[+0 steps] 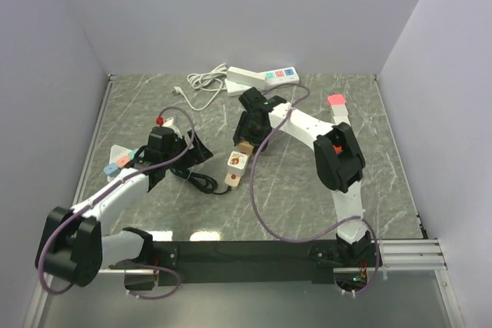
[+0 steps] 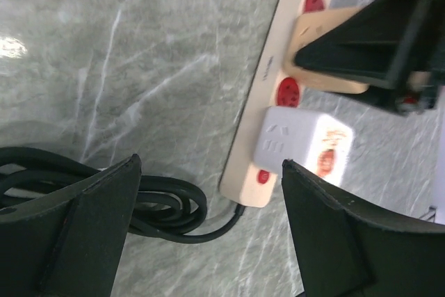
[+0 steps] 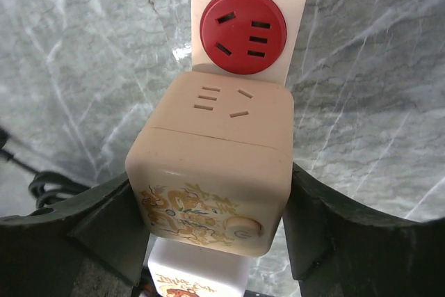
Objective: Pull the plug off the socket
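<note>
A beige power strip (image 1: 233,178) with red sockets (image 3: 243,31) lies mid-table. A beige cube adapter (image 3: 212,165) and a white cube adapter (image 3: 195,276) are plugged into it. My right gripper (image 3: 208,196) is shut on the beige cube, one finger pressed on each side; it also shows in the top view (image 1: 246,142). A thin black cord (image 2: 160,206) leaves the strip's near end and lies coiled. My left gripper (image 2: 208,241) is open and empty above that coil and the strip's end. The small black plug is hidden.
A white power strip (image 1: 261,77) with coloured switches and its coiled white cord (image 1: 201,86) lie at the back. Another strip (image 1: 119,160) with pastel sockets lies under my left arm. A pink tag (image 1: 336,100) sits far right. Walls close three sides.
</note>
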You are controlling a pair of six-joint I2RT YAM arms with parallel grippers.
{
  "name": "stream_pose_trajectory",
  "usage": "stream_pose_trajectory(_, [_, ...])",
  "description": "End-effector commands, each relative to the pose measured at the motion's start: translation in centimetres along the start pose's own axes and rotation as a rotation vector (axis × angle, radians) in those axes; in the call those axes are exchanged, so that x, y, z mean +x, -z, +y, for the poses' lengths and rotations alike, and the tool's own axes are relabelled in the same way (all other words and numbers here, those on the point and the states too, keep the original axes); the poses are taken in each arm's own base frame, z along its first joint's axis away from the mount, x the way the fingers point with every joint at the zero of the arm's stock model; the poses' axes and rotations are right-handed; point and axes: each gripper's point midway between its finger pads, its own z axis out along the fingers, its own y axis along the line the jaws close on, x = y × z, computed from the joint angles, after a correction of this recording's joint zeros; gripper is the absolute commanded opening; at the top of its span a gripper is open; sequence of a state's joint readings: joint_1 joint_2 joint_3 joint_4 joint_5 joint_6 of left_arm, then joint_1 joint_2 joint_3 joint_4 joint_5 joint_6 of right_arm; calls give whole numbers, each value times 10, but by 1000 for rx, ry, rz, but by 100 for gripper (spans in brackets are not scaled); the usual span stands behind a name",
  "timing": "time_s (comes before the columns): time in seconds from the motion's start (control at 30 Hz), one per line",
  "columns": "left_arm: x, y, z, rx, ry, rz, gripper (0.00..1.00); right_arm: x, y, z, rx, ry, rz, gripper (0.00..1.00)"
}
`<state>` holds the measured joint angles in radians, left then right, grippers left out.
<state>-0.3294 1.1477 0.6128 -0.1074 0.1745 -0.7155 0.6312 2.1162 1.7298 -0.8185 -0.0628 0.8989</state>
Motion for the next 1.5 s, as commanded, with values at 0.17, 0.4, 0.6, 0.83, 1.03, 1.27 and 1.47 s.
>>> stream_pose_trajectory(0.17, [-5, -28, -35, 191, -125, 81, 87, 14, 19, 18, -420, 234, 137, 0])
stream_pose_trajectory(0.4, [6, -48, -61, 293, -200, 168, 87, 27, 21, 19, -609, 382, 280, 0])
stream_pose_trajectory(0.6, [26, -76, -61, 228, -259, 242, 82, 19, 23, 19, -658, 372, 281, 0])
stream_pose_trajectory(0.83, [42, -96, -22, 85, -255, 270, 62, 12, 30, 19, -679, 362, 274, 0])
stream_pose_trajectory(1.03, [58, -107, -17, 99, -220, 300, 67, 14, 33, 21, -694, 358, 289, 0])
stream_pose_trajectory(1.27, [73, -119, -21, 121, -191, 321, 60, 17, 35, 27, -716, 315, 305, 0])
stream_pose_trajectory(1.47, [87, -126, -13, 110, -151, 358, 1, 18, 37, 26, -702, 297, 322, 0])
